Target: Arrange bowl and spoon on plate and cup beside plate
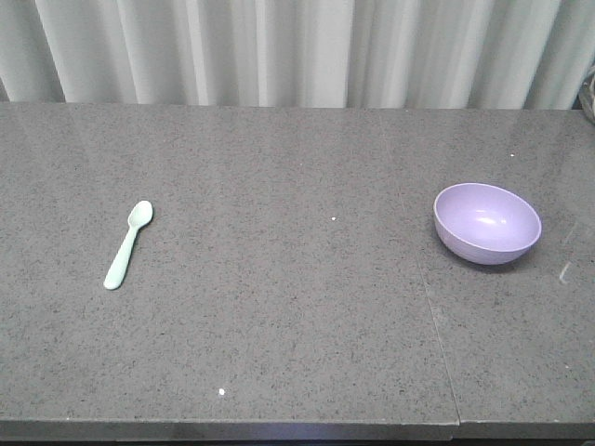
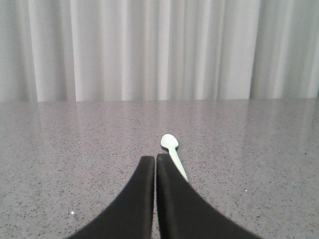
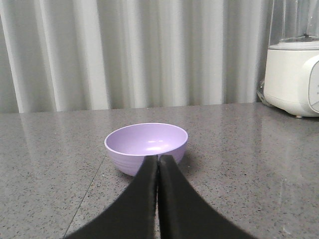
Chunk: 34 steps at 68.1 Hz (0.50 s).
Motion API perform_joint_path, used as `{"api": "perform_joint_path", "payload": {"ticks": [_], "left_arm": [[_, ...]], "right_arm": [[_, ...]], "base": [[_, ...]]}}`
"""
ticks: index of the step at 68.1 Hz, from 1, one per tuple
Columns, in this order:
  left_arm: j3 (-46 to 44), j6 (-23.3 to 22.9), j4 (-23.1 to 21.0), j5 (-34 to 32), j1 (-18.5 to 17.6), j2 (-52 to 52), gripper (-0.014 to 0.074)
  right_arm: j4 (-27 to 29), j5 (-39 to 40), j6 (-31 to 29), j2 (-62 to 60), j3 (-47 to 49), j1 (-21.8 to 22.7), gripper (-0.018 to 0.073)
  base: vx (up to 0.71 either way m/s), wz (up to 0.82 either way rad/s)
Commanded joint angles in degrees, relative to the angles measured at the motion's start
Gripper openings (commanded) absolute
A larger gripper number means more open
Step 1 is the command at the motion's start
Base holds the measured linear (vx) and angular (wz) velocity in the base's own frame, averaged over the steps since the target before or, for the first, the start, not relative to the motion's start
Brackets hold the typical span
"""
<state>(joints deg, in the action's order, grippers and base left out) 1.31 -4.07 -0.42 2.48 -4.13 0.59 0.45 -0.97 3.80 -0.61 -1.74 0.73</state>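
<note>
The mint-green spoon lies flat on the left of the grey table, head pointing away. In the left wrist view the spoon lies just ahead of my left gripper, which is shut and empty; its right finger covers the handle's end. The lavender bowl stands upright and empty on the right. My right gripper is shut with nothing in it, its tips in front of the bowl. The plate and the cup are out of view. Neither gripper shows in the front view.
A white blender base stands at the far right of the table, by the pale curtain behind it. A seam runs front to back through the tabletop left of the bowl.
</note>
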Motion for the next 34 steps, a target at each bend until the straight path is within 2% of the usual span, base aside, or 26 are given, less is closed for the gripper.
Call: {"api": "perform_joint_path", "payload": {"ticks": [1,34], "left_arm": [[-1.02,0.11,-0.46,-4.33,0.05,0.82,-0.0006],[-1.02,0.11,-0.46,-4.33,0.05,0.82,-0.0006]], "right_arm": [[-0.45,4.18,-0.3,-0.5,-0.36,0.37,-0.001],[-0.45,4.18,-0.3,-0.5,-0.36,0.37,-0.001]], "base": [[0.05,0.01],[0.02,0.0]]}}
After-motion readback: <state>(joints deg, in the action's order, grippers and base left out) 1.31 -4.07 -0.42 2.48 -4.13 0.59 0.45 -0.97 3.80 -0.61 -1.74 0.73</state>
